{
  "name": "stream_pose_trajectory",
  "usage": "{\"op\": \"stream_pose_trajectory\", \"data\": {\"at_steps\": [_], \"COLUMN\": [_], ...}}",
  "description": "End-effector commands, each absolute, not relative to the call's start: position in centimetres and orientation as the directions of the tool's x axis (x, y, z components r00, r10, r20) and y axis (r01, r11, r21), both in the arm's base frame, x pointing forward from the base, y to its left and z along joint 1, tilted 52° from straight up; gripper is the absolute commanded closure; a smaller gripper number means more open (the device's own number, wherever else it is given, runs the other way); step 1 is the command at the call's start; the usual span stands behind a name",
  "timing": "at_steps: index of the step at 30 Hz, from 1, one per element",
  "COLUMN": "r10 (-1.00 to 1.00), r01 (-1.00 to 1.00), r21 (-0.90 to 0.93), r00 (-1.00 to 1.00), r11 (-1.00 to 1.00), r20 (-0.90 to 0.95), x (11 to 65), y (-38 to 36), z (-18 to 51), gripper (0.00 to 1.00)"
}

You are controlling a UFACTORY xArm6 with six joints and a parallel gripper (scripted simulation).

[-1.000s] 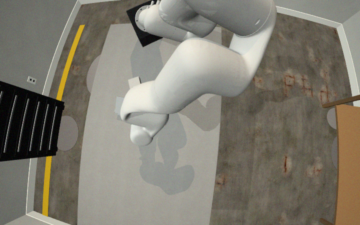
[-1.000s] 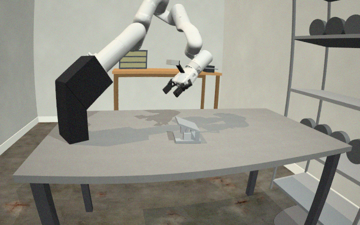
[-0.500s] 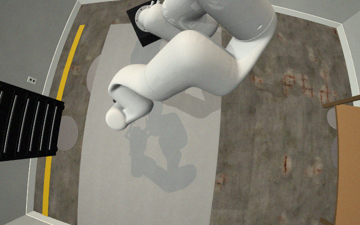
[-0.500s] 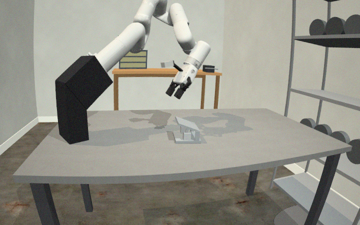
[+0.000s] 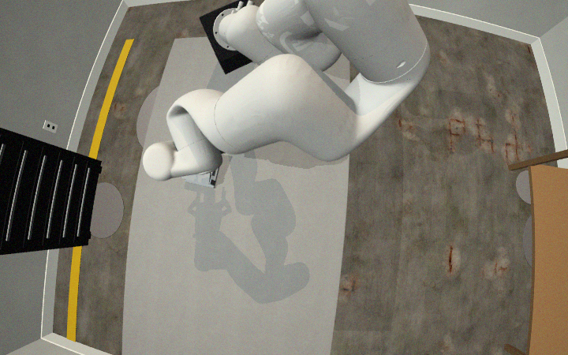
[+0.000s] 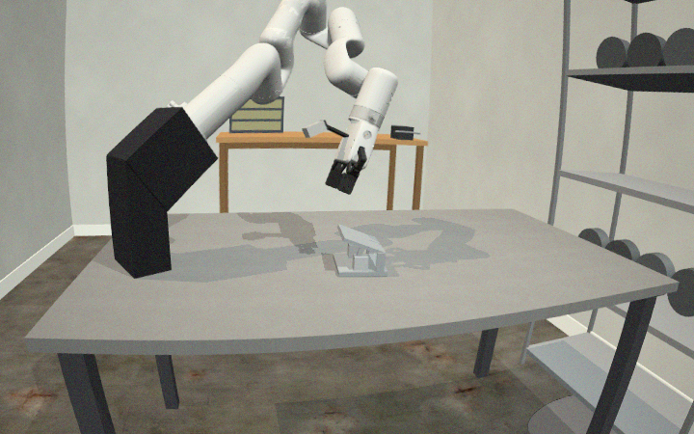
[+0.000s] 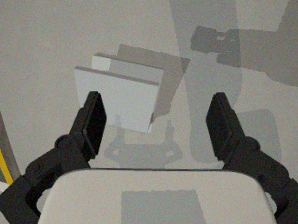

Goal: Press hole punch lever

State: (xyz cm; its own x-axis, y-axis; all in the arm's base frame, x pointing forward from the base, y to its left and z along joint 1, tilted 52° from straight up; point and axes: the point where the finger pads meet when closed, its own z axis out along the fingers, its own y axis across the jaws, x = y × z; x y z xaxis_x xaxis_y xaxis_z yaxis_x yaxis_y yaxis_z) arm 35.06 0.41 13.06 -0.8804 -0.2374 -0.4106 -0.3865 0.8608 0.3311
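Observation:
The pale grey hole punch (image 6: 356,250) stands upright on the grey table near its middle, with its lever (image 6: 360,236) raised at a slant. In the wrist view the punch (image 7: 125,95) lies below and just ahead of my left finger. In the top view it (image 5: 203,179) is mostly hidden under my wrist. My gripper (image 6: 345,177) hangs in the air well above the punch, tilted downward, open and empty. Its black fingers stand wide apart and touch nothing.
My black base block (image 6: 147,189) stands on the table's left end. An orange side table (image 6: 317,140) with small items stands behind. A metal shelf rack (image 6: 629,169) with dark discs stands at the right. A black cabinet (image 5: 42,192) is at the left in the top view.

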Motion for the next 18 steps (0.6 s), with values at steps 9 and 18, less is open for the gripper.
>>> {"op": "stream_pose_trajectory", "data": {"at_steps": [9,18], "r10": [-0.057,0.085], "r01": [-0.325,-0.276], "r21": [0.422,0.484], "r00": [-0.843,-0.796], "r11": [0.846,0.83], "r20": [-0.536,-0.6], "x": [36.6,37.6], "y": [-1.8,-3.6], "z": [11.9,11.1], "gripper": [0.0,0.0]}}
